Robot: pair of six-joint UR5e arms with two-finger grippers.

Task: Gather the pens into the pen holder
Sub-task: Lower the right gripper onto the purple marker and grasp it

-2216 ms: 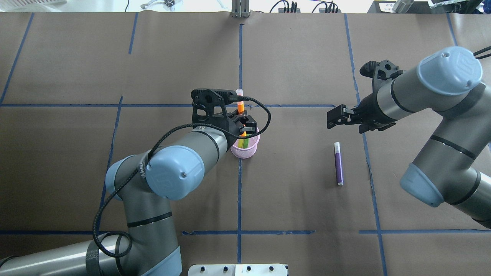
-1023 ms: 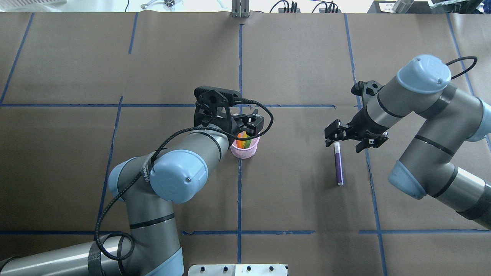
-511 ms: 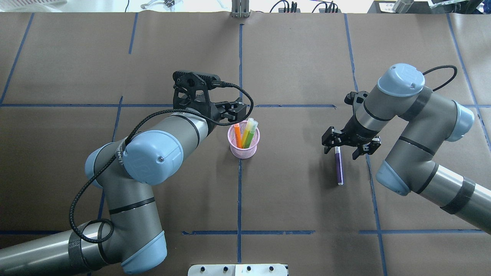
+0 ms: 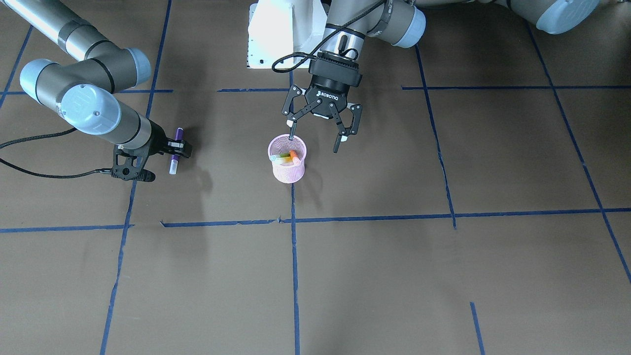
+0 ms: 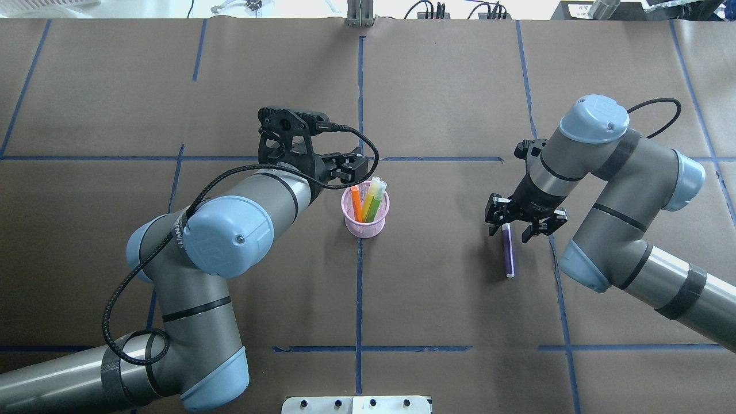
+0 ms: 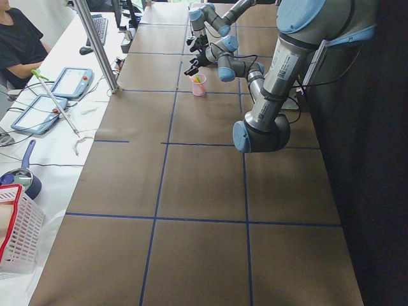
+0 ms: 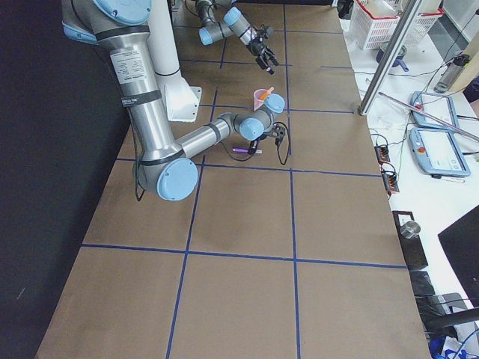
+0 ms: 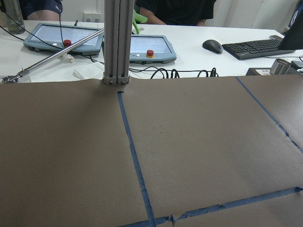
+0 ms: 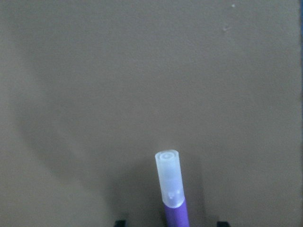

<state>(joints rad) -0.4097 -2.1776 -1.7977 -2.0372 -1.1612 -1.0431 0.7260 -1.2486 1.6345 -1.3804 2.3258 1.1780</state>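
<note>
**Three pens home, the fourth lined up**

The small round pink wire-mesh pen holder [image 5: 365,229] is seen at the table's middle. The slim orange pen [image 5: 356,202] has now been dropped into it beside the slim green and yellow pens, and all three lean on the rim, pale caps up. A couple of seconds back the orange one was being held above the cup by the left gripper [image 4: 314,142]. That gripper has since been drawn clear, spread wide and empty, so three of four can be counted as collected.

Play is handed to the right gripper [image 5: 509,234]. Earlier it was hanging well clear of the slim purple pen with its translucent cap [image 5: 508,260]. Now it has been lowered over the cap end, fingers parted either side, nothing yet pinched. In the wrist view the cap is framed between the two tips, with gaps on both sides. Against half a second ago, only a slight settling along the pen can be made out.

The purple pen lies flat on the brown paper-covered table [image 5: 448,299], well apart from the holder. A squeeze is judged to be next.
</note>
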